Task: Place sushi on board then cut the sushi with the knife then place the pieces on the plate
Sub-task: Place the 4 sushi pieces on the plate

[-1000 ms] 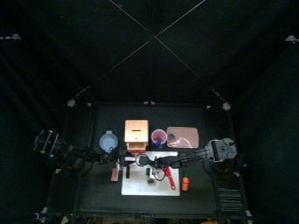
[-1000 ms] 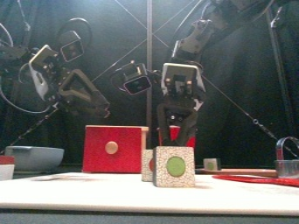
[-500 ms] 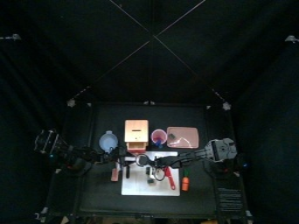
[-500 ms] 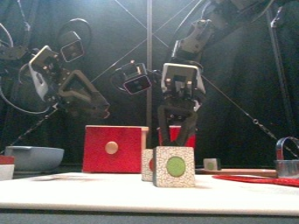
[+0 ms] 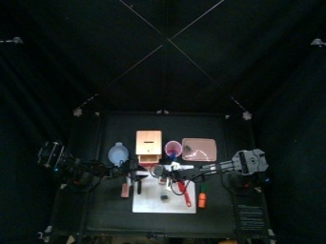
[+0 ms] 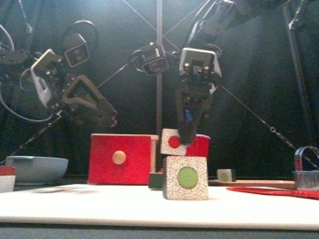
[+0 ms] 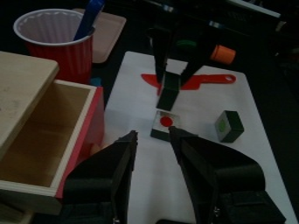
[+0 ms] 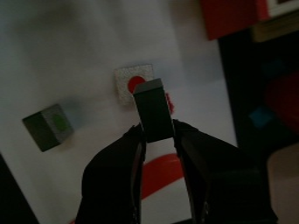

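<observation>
Sushi piece (image 6: 173, 142) aloft behind green-centred piece (image 6: 187, 177), upright on board (image 6: 75, 205).

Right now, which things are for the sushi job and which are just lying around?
For the job: held sushi piece in the right fingers, standing sushi piece on the white board, red knife, pink tray.
Just lying about: wooden box, blue-grey bowl, red cup, orange toy.

Two black arms (image 6: 81, 98) with grey-backed jaws.
</observation>
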Action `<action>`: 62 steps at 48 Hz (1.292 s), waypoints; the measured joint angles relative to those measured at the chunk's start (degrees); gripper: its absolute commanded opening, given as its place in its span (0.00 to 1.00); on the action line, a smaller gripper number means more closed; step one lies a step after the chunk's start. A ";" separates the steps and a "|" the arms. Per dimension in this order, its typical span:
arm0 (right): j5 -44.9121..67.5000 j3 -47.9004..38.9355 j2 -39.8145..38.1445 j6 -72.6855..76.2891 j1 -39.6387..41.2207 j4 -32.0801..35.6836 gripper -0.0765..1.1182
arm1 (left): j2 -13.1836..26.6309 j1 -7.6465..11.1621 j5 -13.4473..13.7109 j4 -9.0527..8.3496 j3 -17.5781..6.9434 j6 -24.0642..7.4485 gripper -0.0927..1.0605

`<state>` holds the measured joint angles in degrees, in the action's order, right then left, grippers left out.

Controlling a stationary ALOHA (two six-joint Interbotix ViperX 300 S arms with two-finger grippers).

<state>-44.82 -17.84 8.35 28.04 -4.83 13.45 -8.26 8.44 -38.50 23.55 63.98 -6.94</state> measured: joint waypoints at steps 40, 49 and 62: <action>-8.09 -26.72 -23.91 23.47 0.44 5.27 0.55 | 0.00 0.09 0.00 -0.09 0.00 -0.18 0.74; -0.70 -34.01 -32.34 26.19 12.83 7.47 0.55 | 0.26 0.09 0.00 0.00 -0.09 -0.09 0.74; 13.01 -37.79 -30.67 26.28 33.75 7.12 0.56 | 0.62 0.09 0.00 0.00 -0.18 -0.09 0.74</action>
<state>-31.82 -55.63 -22.32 54.32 28.92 20.57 -7.65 8.53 -38.50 23.55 63.81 -7.03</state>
